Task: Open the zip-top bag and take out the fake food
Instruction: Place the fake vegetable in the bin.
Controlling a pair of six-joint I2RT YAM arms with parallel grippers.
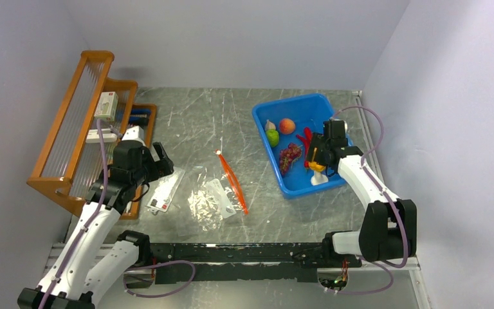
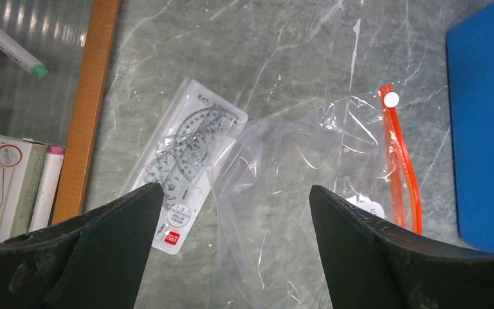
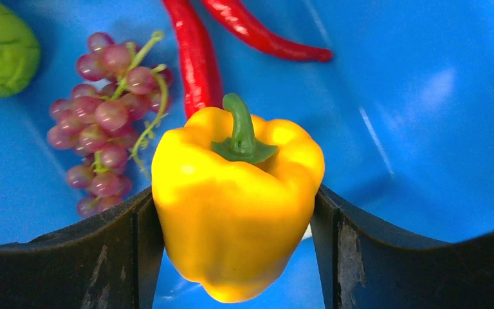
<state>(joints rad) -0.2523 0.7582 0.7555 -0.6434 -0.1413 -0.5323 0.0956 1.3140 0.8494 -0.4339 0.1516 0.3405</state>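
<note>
Right gripper (image 1: 317, 163) is clamping a pepper (image 3: 235, 212) above the bin (image 1: 309, 105); left gripper (image 2: 235, 188) is hovering, jaws apart, near the bag (image 2: 296, 167).

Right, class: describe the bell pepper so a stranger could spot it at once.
Find the blue tray on the right of the table. At its near end the right pincer grips the bell pepper: the only yellow piece, green-stemmed, beside purple grapes and red chillies.
</note>
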